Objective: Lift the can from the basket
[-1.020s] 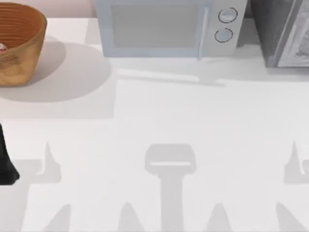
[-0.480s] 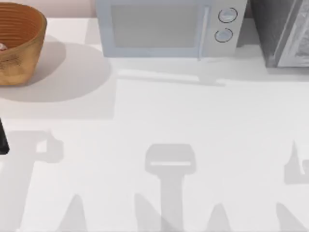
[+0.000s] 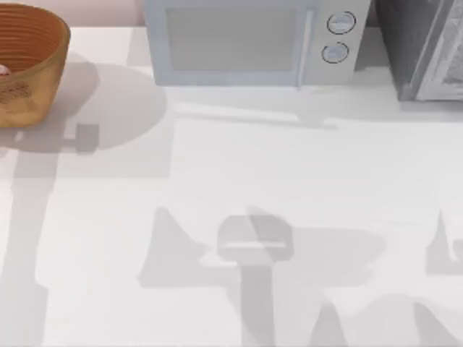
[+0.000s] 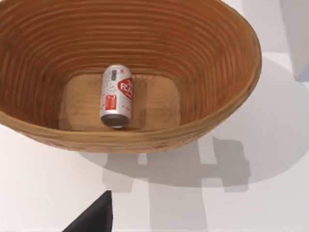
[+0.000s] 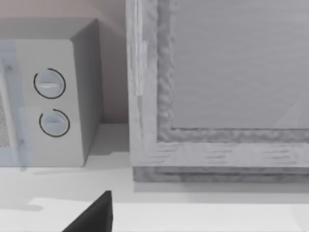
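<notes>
Can (image 4: 116,97) lies sideways in the basket (image 4: 227,111), upper left; left gripper's (image 4: 94,217) grip: cannot tell, so unlifted

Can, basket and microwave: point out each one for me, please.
can (image 4: 116,96): left wrist view, on its red-and-white side as it lies on the basket floor.
basket (image 4: 227,43): left wrist view, on the ribbed inner wall.
microwave (image 3: 231,40): top view, on the door panel.
</notes>
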Action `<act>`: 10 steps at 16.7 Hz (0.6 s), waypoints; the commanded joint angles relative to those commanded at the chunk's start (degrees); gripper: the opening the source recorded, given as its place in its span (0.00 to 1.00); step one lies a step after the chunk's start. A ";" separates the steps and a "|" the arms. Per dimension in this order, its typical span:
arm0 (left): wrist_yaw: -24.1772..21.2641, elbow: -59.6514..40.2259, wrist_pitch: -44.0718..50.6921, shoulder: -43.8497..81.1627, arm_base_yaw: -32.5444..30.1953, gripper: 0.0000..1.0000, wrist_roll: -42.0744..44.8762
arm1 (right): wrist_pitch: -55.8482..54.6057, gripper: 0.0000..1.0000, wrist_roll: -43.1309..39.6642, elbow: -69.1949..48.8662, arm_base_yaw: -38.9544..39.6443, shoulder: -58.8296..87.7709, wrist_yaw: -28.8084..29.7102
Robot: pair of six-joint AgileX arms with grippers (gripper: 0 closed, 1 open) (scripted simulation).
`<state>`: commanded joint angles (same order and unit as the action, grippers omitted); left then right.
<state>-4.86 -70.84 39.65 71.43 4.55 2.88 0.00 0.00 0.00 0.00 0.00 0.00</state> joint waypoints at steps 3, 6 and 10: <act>-1.07 -20.10 8.78 16.99 1.24 1.00 1.51 | 0.00 1.00 0.00 0.00 0.00 0.00 0.00; -2.06 -39.65 17.49 33.71 2.50 1.00 3.18 | 0.00 1.00 0.00 0.00 0.00 0.00 0.00; -3.21 -62.91 28.73 54.67 4.07 1.00 5.36 | 0.00 1.00 0.00 0.00 0.00 0.00 0.00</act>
<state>-8.07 -133.75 68.39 126.10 8.61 8.24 0.00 0.00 0.00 0.00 0.00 0.00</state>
